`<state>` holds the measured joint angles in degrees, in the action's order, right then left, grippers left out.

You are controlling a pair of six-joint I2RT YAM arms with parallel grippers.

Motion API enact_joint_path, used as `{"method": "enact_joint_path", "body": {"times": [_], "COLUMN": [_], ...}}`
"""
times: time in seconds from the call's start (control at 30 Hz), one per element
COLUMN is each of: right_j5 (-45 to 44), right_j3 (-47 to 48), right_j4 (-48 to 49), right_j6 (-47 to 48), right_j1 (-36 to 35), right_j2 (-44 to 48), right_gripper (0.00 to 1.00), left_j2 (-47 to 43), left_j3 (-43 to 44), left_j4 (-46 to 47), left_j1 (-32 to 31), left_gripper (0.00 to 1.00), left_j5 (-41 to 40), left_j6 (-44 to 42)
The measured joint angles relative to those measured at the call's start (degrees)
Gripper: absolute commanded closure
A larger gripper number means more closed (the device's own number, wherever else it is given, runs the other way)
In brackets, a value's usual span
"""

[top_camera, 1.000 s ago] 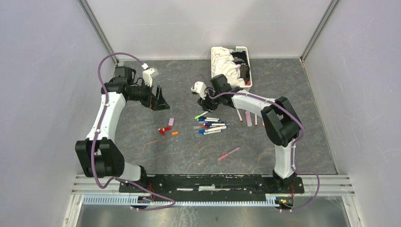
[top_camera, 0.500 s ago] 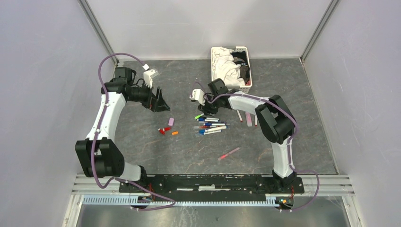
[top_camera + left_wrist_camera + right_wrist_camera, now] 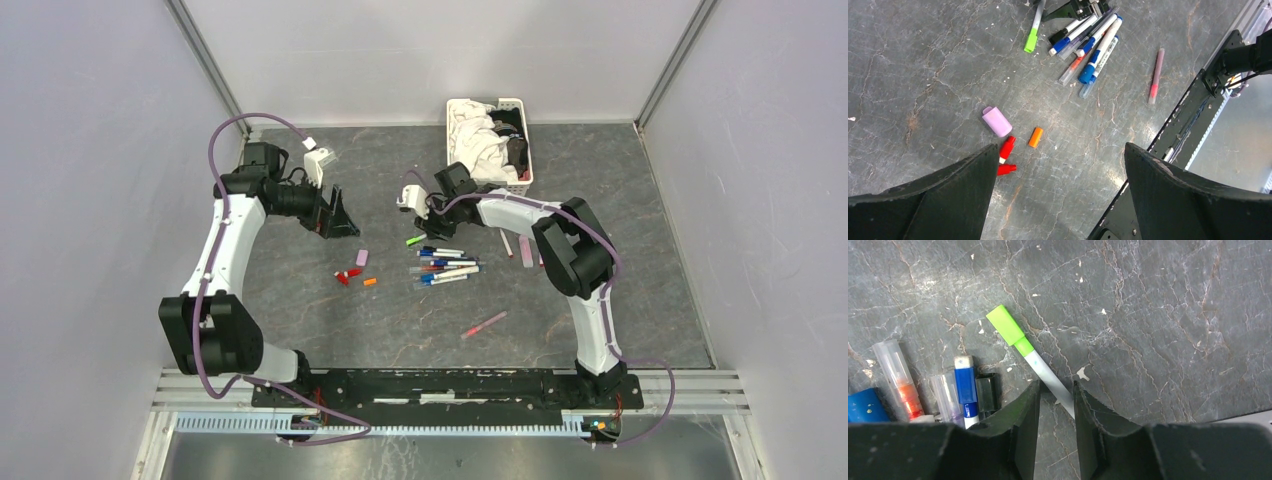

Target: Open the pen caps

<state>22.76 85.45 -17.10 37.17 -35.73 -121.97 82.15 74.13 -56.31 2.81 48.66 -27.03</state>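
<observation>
We found the green pen [image 3: 1047, 372] lying flat on the grey surface [image 3: 1158, 315], at the far-left corner of the heap of pens [image 3: 447, 268]. Everything turned on how it lay to the right jaws. Seen from the right wrist, its white barrel ran slantwise into the gap between them. The green cap [image 3: 1007, 326] stuck out beyond the tips, up and to the left, pointing away from the right arm [image 3: 515, 208]. The right jaws stood narrowly parted, one on each side of the barrel and very close to it. We could not tell whether they pressed on it or stood just short of touching.

From above, the pen's long axis ran from the right wrist out toward the left arm [image 3: 228, 240], cap end leading. The left jaws were spread wide and held nothing. They hung well apart from the pen, over a lilac cap [image 3: 997, 121], an orange cap [image 3: 1035, 137] and two red caps [image 3: 1007, 150] lying loose on the surface. We judged that arm the one to take the green cap, coming in along the barrel's line once the right jaws had the barrel firm.

The other pens lay roughly side by side just beside the right jaws, several capped in blue. One pink pen [image 3: 485, 323] lay alone nearer the arm bases. The white basket [image 3: 527, 140] at the far edge held only crumpled cloths [image 3: 478, 135], white and dark; we saw no pens or caps in it.
</observation>
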Motion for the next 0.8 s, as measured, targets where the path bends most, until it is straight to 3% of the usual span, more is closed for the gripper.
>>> {"method": "enact_joint_path", "body": {"times": [0.2,0.33,0.8], "right_j5": [1.18,1.44,2.47], "right_j3": [-0.04,-0.09,-0.22], "right_j4": [-0.28,-0.35,-0.44], "right_j6": [0.15,0.28,-1.01], "right_j1": [0.2,0.22,0.24], "right_j2": [-0.02,-0.02,-0.02], "right_gripper": [0.64,0.76,1.0], "left_j2": [0.0,0.0,0.11], "left_j3": [0.17,0.17,0.17], "left_j4": [-0.61,-0.63,-3.08], "left_j1": [0.0,0.0,0.0], "left_gripper": [0.0,0.0,0.0], "left_j5": [0.0,0.02,2.1], "left_j6": [-0.04,-0.07,-4.5]}}
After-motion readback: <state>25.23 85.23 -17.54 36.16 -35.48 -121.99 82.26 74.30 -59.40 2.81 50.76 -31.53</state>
